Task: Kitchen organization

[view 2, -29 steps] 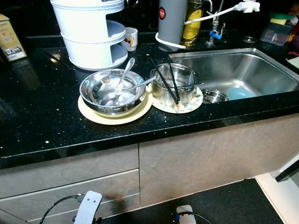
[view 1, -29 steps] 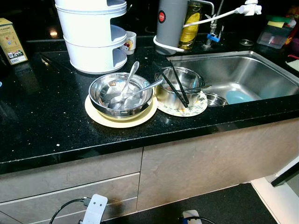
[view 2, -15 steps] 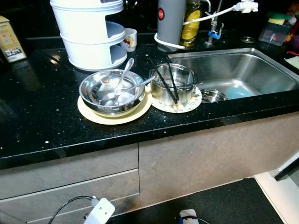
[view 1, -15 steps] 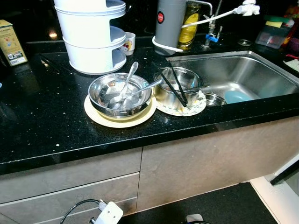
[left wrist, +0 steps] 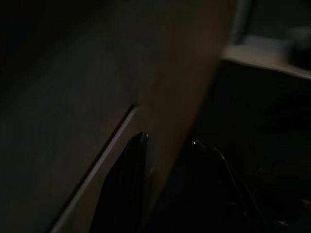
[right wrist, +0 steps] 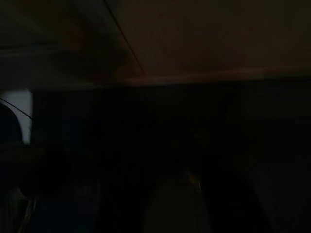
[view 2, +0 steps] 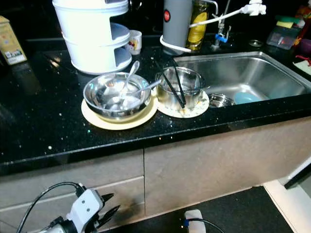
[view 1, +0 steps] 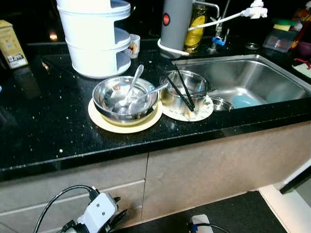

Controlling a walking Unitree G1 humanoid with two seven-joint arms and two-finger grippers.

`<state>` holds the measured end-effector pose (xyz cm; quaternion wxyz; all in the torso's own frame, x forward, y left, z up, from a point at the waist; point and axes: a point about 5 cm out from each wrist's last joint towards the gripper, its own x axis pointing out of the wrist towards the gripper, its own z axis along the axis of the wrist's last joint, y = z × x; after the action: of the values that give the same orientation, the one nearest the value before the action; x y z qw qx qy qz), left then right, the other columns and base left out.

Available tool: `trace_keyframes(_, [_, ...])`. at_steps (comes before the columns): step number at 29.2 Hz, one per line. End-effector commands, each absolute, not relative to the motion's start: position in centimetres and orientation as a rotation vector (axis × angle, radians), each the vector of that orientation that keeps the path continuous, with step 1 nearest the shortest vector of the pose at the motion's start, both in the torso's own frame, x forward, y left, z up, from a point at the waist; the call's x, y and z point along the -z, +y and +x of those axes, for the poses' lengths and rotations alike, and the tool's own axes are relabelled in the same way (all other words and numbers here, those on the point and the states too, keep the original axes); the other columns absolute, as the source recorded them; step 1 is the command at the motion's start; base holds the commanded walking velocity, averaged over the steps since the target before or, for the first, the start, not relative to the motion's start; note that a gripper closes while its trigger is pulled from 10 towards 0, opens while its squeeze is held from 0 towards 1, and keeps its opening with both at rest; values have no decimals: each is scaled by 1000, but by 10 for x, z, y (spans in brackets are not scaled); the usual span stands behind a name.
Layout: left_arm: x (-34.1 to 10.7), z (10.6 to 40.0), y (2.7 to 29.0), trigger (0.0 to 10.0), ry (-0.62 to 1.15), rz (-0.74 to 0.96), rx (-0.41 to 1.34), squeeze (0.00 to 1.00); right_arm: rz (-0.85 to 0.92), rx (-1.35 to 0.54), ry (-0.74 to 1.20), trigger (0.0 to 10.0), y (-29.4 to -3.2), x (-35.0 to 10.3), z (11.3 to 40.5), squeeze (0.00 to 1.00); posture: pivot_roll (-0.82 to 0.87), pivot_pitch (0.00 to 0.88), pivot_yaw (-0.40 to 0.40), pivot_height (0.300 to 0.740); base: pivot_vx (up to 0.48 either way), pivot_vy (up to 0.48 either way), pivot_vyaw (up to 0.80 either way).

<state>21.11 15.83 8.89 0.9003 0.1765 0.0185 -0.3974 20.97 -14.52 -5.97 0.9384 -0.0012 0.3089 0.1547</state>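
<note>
On the black counter (view 1: pixel 43 121) a steel bowl (view 1: pixel 125 99) holding two spoons (view 1: pixel 133 85) sits on a cream plate (view 1: pixel 125 127). Beside it, a smaller steel bowl (view 1: pixel 185 87) with black chopsticks (view 1: pixel 182 90) rests on a patterned plate (view 1: pixel 201 112) at the sink's edge. My left gripper (view 1: pixel 119 208) is low at the bottom left, in front of the cabinet drawers, open and holding nothing. In the left wrist view its two fingers (left wrist: pixel 131 184) point at a drawer seam, gripper (left wrist: pixel 167 141) open. The right wrist view is very dark.
The steel sink (view 1: pixel 252 80) holds a blue bowl (view 1: pixel 244 101) and a small steel bowl (view 1: pixel 222 103). A white tiered rack (view 1: pixel 95 39), mug (view 1: pixel 133 44), grey canister (view 1: pixel 175 24), oil bottle (view 1: pixel 194 26) and faucet (view 1: pixel 217 29) line the back. A box (view 1: pixel 10 46) stands far left.
My left arm has risen into view at the bottom left, its black fingers now showing before the drawers. The dishes on the counter have not moved.
</note>
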Motion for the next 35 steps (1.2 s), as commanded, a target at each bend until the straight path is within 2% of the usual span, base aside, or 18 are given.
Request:
trace_keyframes(1, [-107, 209, 152, 10000, 40, 368, 915, 0, -55, -479, 525, 10000, -130, 49, 214, 0, -4, 140, -61, 740, 0, 0, 0])
trace_keyframes(6, [-122, 207, 140, 10000, 33, 354, 1010, 0, -118, -532, 513, 10000, -127, 48, 216, 0, -7, 139, -57, 740, 0, 0, 0])
trace_keyframes(13, [-157, 210, 127, 10000, 10, 299, 1095, 0, -142, -483, 560, 10000, -134, 53, 213, 0, -1, 140, -61, 740, 0, 0, 0])
trace_keyframes(17, [-206, 221, 119, 10000, -134, 121, 1098, 0, -116, -443, 579, 10000, -140, 55, 211, 0, 8, 140, -67, 740, 0, 0, 0])
trace_keyframes(19, [-212, 223, 118, 10000, -152, 93, 1092, 0, -114, -440, 579, 10000, -140, 55, 212, 0, 8, 140, -67, 740, 0, 0, 0])
trace_keyframes(22, [-248, 238, 113, 10000, -243, 15, 1118, 0, -107, -439, 578, 10000, -140, 54, 214, 0, 8, 138, -68, 740, 0, 0, 0])
trace_keyframes(24, [-252, 239, 113, 10000, -250, 10, 1121, 0, -108, -439, 578, 10000, -140, 54, 214, 0, 8, 138, -68, 740, 0, 0, 0])
trace_keyframes(25, [-275, 245, 111, 10000, -330, -47, 1126, 0, -108, -437, 574, 10000, -139, 53, 216, 0, 5, 137, -64, 740, 0, 0, 0])
trace_keyframes(26, [-275, 245, 111, 10000, -330, -47, 1126, 0, -108, -437, 574, 10000, -139, 53, 216, 0, 5, 137, -64, 740, 0, 0, 0])
trace_keyframes(30, [-316, 267, 116, 10000, -445, -26, 1027, 0, -101, -433, 567, 10000, -138, 51, 218, 0, 5, 134, -61, 740, 0, 0, 0])
trace_keyframes(35, [-334, 311, 139, 10000, -340, 235, 737, 0, -103, -436, 579, 10000, -137, 53, 217, 0, 10, 132, -62, 740, 0, 0, 0])
